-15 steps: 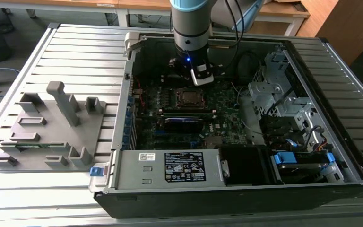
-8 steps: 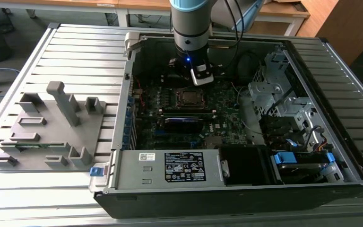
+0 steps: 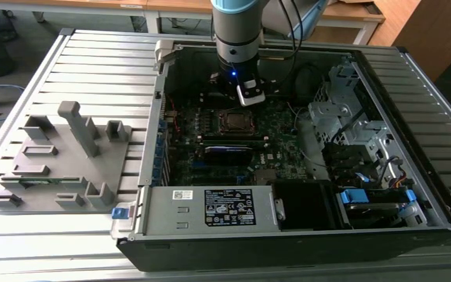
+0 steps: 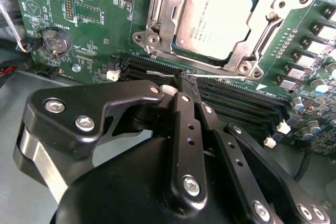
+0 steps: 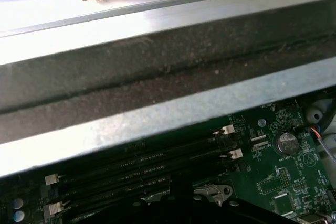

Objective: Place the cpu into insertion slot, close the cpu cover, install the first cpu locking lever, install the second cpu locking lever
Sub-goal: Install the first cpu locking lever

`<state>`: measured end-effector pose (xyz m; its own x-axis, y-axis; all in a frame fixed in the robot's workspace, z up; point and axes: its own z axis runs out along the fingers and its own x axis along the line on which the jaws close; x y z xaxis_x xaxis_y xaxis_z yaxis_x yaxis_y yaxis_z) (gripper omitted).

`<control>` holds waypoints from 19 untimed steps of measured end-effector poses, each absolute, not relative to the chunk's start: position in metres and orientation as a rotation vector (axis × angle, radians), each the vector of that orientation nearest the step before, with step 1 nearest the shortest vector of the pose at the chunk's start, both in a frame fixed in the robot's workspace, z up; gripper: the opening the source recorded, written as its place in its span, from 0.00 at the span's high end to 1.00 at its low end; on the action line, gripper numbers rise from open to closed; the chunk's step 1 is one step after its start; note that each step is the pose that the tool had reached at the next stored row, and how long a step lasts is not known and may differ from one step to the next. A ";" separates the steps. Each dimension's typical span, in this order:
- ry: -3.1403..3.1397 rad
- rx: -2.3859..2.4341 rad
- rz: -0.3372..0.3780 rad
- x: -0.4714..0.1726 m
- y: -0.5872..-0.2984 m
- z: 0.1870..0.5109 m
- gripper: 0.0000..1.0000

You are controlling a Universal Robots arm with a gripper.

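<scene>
And here's the arm, down inside the open computer case [image 3: 148, 154], with the gripper [image 3: 245, 94] hanging just over the insertion slot [image 3: 234, 121] near the middle of the motherboard [image 3: 276, 132].

In the second wrist view the cpu [image 4: 218, 19] is already home, lying flat in the socket with its dull metal top showing. The cpu cover [image 4: 265, 17] looks to be down over it, the silver frame sitting along the chip's edges.

The gripper [image 4: 184, 80] has its jaws drawn together. The tips meet on a thin wire locking lever [image 4: 226, 76] that runs along the socket edge nearest the memory slots [image 4: 236, 100]. Whether they pinch the wire or only press on it, I can't tell.

On handling:
- **Lever:** it looks like springy steel rod, light but stiff, and smooth enough to skid out from under the black fingers [image 4: 181, 108]. The best purchase is probably towards its free end, where the leverage is greatest.
- **Chip:** it's light, rigid and delicate underneath, so any load belongs on the frame and lever, not on the chip's top.
- **Cover:** it's thin sheet metal that could bend under a push at one corner.

A coin cell battery [image 4: 52, 39] sits well off towards the board's edge.
</scene>
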<state>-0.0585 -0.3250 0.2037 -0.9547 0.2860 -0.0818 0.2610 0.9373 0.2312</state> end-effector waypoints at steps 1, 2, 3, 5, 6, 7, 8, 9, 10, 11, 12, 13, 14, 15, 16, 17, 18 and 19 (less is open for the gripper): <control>2.979 0.422 0.329 -0.058 -0.325 0.203 0.90; 2.979 0.423 0.327 -0.058 -0.325 0.203 0.90; 2.979 0.423 0.327 -0.058 -0.325 0.203 0.90; 2.979 0.423 0.326 -0.059 -0.325 0.203 0.90; 2.979 0.423 0.326 -0.059 -0.325 0.203 0.90; 2.979 0.423 0.327 -0.059 -0.325 0.203 0.90; 2.979 0.423 0.327 -0.059 -0.325 0.203 0.90; 2.979 0.423 0.327 -0.059 -0.325 0.203 0.90; 2.979 0.423 0.327 -0.059 -0.325 0.203 0.90; 2.979 0.423 0.327 -0.059 -0.324 0.203 0.90; 2.979 0.423 0.326 -0.059 -0.324 0.203 0.90; 2.979 0.423 0.325 -0.058 -0.324 0.203 0.90; 2.979 0.423 0.324 -0.058 -0.324 0.203 0.90; 2.979 0.423 0.323 -0.059 -0.323 0.203 0.90; 2.979 0.423 0.323 -0.058 -0.323 0.203 0.90; 2.979 0.423 0.322 -0.058 -0.323 0.203 0.90; 2.979 0.423 0.322 -0.059 -0.323 0.203 0.90; 2.979 0.423 0.322 -0.059 -0.323 0.203 0.90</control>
